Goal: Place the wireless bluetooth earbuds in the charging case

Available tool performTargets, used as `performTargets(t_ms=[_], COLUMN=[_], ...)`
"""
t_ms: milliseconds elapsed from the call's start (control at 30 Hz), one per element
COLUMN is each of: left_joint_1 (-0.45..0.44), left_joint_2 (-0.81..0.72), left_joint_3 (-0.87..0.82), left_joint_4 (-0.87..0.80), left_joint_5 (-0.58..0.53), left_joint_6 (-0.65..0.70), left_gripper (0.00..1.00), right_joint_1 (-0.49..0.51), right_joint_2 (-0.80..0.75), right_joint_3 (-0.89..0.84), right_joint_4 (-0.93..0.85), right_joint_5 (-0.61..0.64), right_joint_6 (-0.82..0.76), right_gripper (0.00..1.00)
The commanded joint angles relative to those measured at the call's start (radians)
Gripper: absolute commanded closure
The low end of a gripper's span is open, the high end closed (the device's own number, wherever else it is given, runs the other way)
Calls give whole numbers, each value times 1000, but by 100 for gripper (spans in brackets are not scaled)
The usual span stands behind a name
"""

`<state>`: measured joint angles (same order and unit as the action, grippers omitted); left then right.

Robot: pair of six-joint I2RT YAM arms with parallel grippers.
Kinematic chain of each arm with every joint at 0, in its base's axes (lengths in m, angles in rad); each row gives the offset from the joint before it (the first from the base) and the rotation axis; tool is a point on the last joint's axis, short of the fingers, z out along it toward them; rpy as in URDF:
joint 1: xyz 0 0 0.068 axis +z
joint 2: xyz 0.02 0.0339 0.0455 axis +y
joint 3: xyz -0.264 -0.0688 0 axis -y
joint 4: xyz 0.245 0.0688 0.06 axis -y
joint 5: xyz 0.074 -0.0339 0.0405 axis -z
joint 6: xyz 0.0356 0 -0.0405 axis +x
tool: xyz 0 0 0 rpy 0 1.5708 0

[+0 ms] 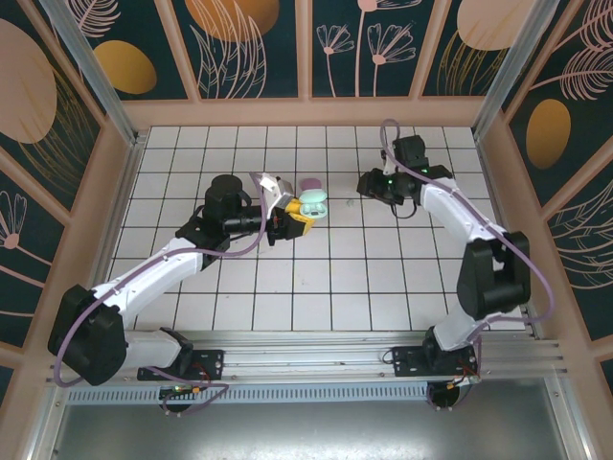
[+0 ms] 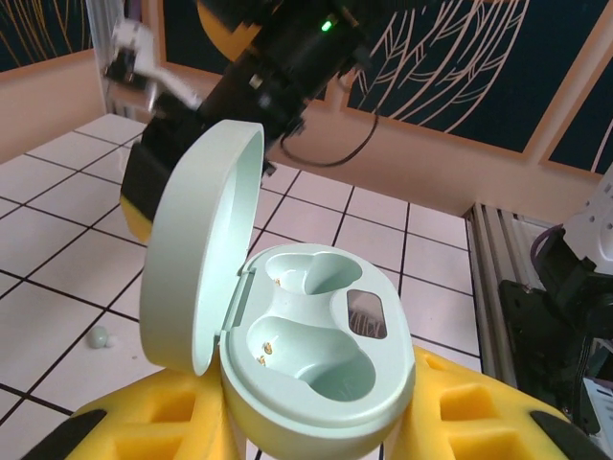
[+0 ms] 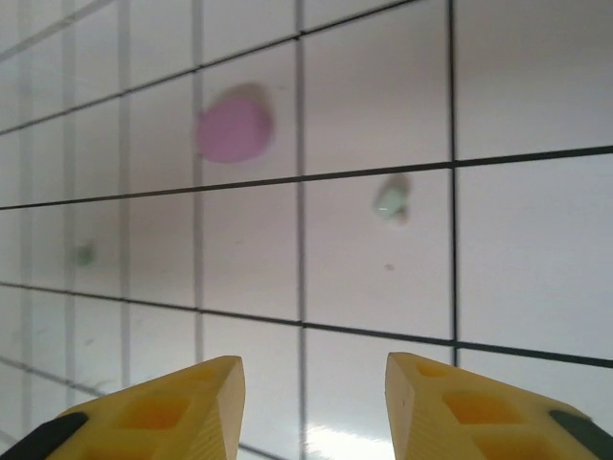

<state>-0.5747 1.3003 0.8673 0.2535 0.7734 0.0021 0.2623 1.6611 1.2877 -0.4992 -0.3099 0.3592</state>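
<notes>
Left wrist view shows the mint charging case [image 2: 321, 369] open, its lid [image 2: 196, 249] swung up on the hinge and both moulded wells bare, so no earbud is seated. The left gripper [image 2: 316, 431] is clamped on the case from below, its yellow fingers [image 2: 144, 431] pressed to either side of the base. Off the lid side of the case and well clear of it, a tiny mint bud [image 2: 99, 336] lies on the tiled table [image 2: 57, 287].

In the top view the right gripper [image 1: 369, 184] hovers to the right of the case, near it but apart. A pink rounded object [image 1: 308, 182] lies just beyond the case's far side. It is too big to be a bud and looks like a second case.

The right wrist view shows the right gripper's jaws standing apart with nothing between them. Ahead of them on the tiles lie a mint earbud [image 3: 391, 201], the pink object and, farther off, a faint mint speck [image 3: 86, 254] that may be another bud.

As a judgement, the task is at its start. The case is opened and presented, but every bud in sight lies loose on the table. What is left is to pick up a mint earbud, carry it to the case and seat it in a well, then do the same for its partner.
</notes>
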Motion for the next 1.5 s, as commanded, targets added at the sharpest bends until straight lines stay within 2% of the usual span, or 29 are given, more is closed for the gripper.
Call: performTargets(t_ms=[0,400,667,933,1467], left_joint_1=[-4,-4,-5,-3,-2], left_joint_2=[-26,-10,13,21,8], left_joint_3=[-14,-19,-18,-5,-10], left_joint_4=[-4,13,23,2,-9], left_joint_5=[-17,-17,-7,-9,-12], left_joint_6=[32,31,31,55,59], left_gripper=[77,77,77,77,77], right_joint_1=[31,127,162,193,205], right_joint_2=[80,379,501,587,616], right_joint_3=[77,326,452,527,528], right_joint_4=[-58,-174,-252,-288,-299], right_joint_5=[143,321,436,454,467], right_joint_6=[11,-3,6,17,0], right_gripper=[60,65,66,70,71])
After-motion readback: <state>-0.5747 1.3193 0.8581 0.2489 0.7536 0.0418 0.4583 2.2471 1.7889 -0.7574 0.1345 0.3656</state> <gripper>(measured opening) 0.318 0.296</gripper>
